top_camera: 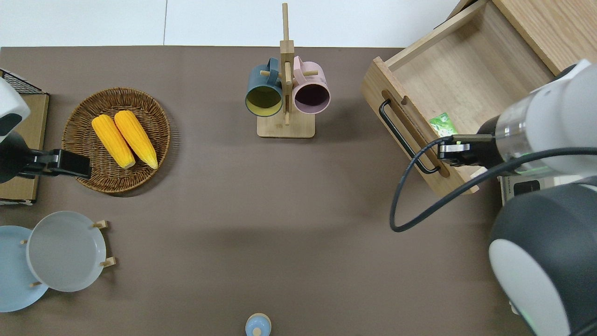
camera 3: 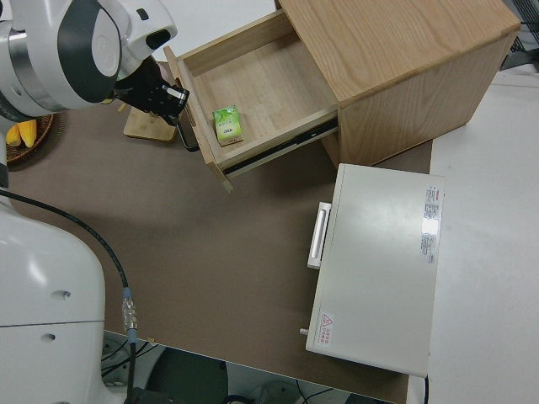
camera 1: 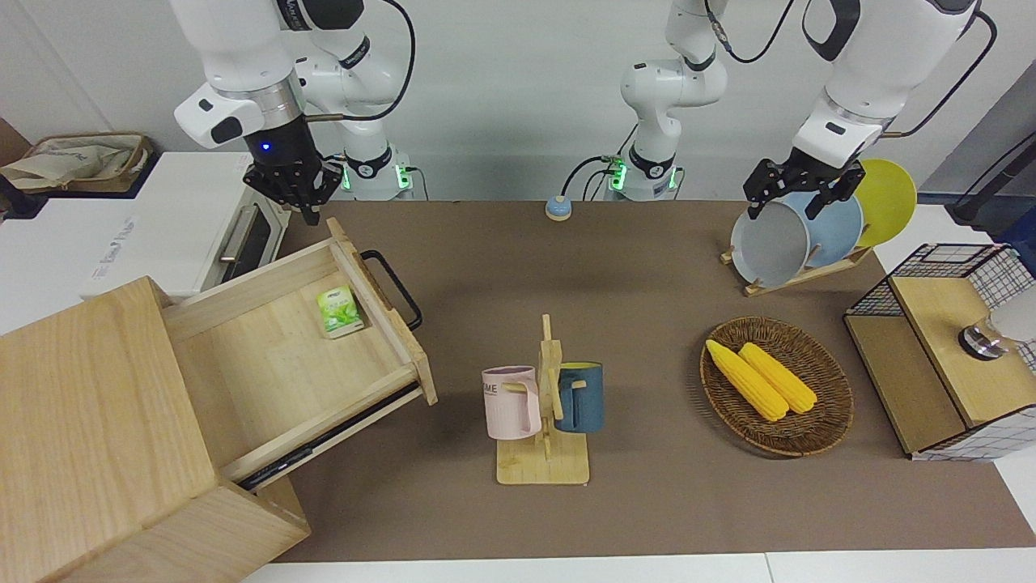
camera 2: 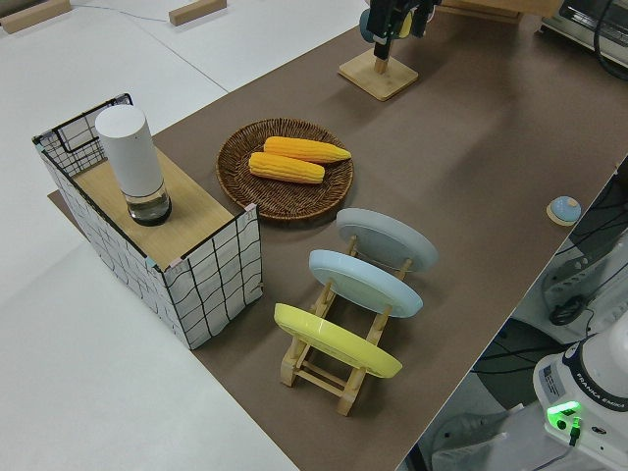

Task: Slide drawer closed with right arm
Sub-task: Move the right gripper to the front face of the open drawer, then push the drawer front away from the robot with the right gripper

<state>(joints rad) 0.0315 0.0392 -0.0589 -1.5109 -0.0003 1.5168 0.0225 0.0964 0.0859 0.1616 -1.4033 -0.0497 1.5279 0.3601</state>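
The light-wood drawer [camera 1: 275, 356] stands pulled out of the pale cabinet [camera 1: 89, 421], with its black loop handle [camera 1: 394, 287] facing the table's middle. A small green packet [camera 1: 337, 312] lies inside, against the front panel. The drawer also shows in the overhead view [top_camera: 466, 79] and the right side view [camera 3: 253, 84]. My right gripper [top_camera: 443, 153] hangs over the drawer's front panel, at the end of the handle [top_camera: 405, 136] nearer to the robots, with its fingers together. It also shows in the front view [camera 1: 312, 214] and the right side view [camera 3: 174, 94]. My left arm is parked.
A white toaster oven [camera 3: 379, 261] stands beside the cabinet, nearer to the robots. A mug rack [camera 1: 544, 405] with a pink and a blue mug stands mid-table. Toward the left arm's end are a corn basket [camera 1: 834, 405], a plate rack [camera 1: 797, 235] and a wire box [camera 1: 947, 348].
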